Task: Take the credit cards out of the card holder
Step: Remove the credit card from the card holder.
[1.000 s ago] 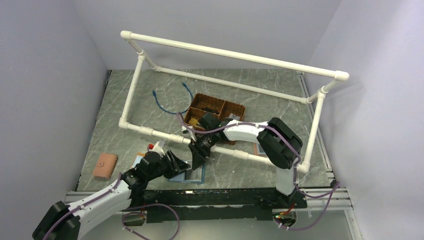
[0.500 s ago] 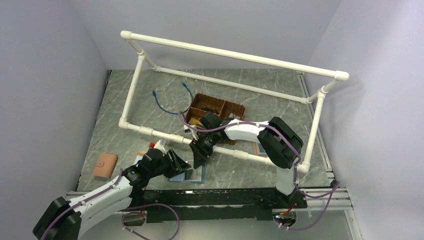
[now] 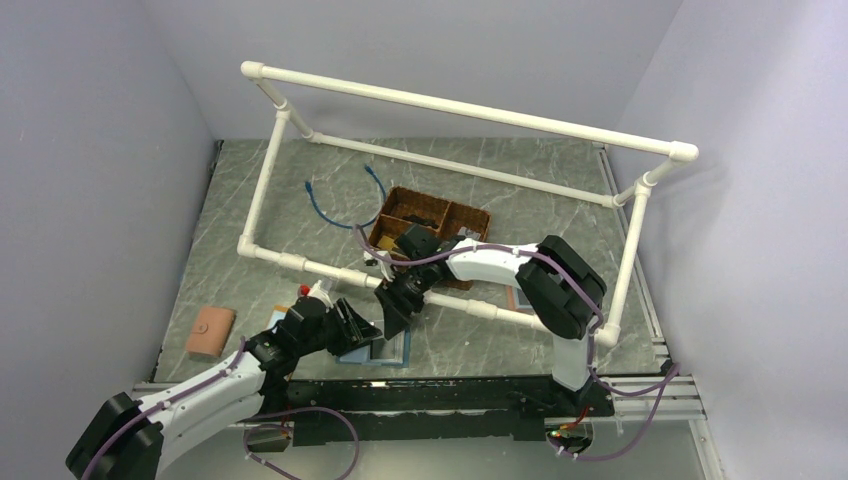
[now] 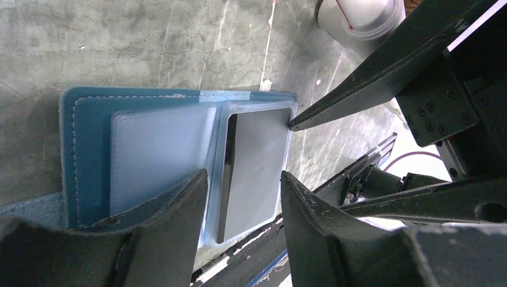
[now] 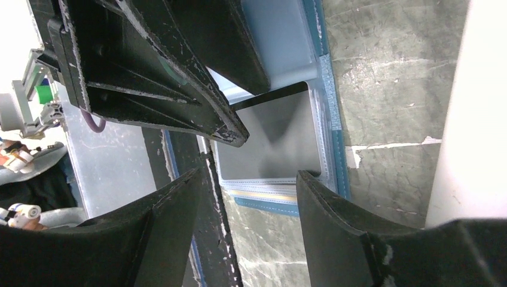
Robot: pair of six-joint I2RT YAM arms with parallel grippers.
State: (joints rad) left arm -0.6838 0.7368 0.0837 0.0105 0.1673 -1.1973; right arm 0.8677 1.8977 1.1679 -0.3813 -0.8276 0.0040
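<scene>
The slate-blue card holder (image 3: 392, 350) lies open at the near edge of the table, under both grippers. In the left wrist view its blue cover (image 4: 84, 137) holds pale clear pockets, and a dark grey credit card (image 4: 254, 161) sits in the right-hand pocket. My left gripper (image 4: 244, 179) is open and empty, its jaws over that card. In the right wrist view the same card (image 5: 281, 137) lies in the holder (image 5: 332, 119). My right gripper (image 5: 248, 179) is open and empty, just above the holder's edge. One right fingertip (image 4: 293, 124) is at the pocket's corner.
A white pipe frame (image 3: 460, 105) spans the table, and its near bar (image 3: 330, 270) runs just behind both grippers. A brown wicker basket (image 3: 430, 215) and a blue cable (image 3: 330, 205) lie beyond it. An orange-tan holder (image 3: 210, 332) lies at the near left.
My left gripper has edged slightly forward over the holder. The right gripper has barely moved. The card stays in its pocket.
</scene>
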